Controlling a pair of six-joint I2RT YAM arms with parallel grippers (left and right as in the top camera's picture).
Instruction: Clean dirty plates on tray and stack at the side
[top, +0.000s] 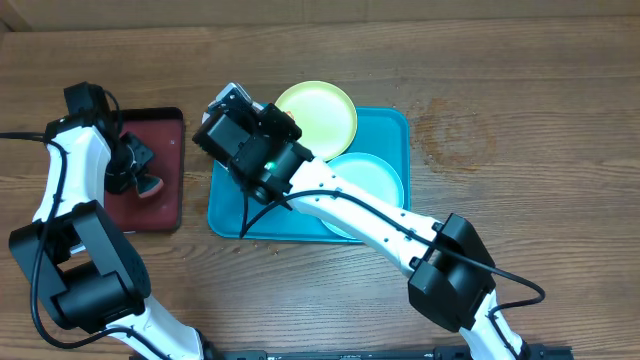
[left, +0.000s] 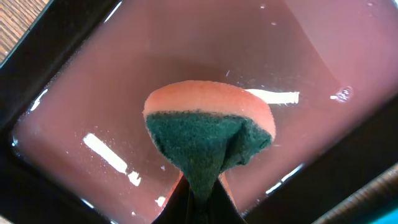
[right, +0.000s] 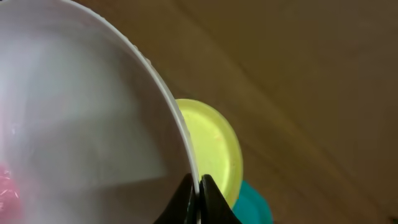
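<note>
Mint-rimmed plate (top: 375, 175) lies near-right in the turquoise tray (top: 225, 212). Over its left half, the right end effector (right: 199, 186) pinches the white plate (right: 81, 112) by its rim. Left of the tray, the left end effector (left: 200, 194) clamps a sponge (left: 208, 134) over a dark red tray (top: 165, 170). Yellow-green plate (top: 320, 115) overlaps the tray's far rim.

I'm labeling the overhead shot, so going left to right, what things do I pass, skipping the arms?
Dark red tray → white plate → yellow-green plate → pale mint plate. The blue tray runs under that whole stretch of plates, so it's left out.
</note>
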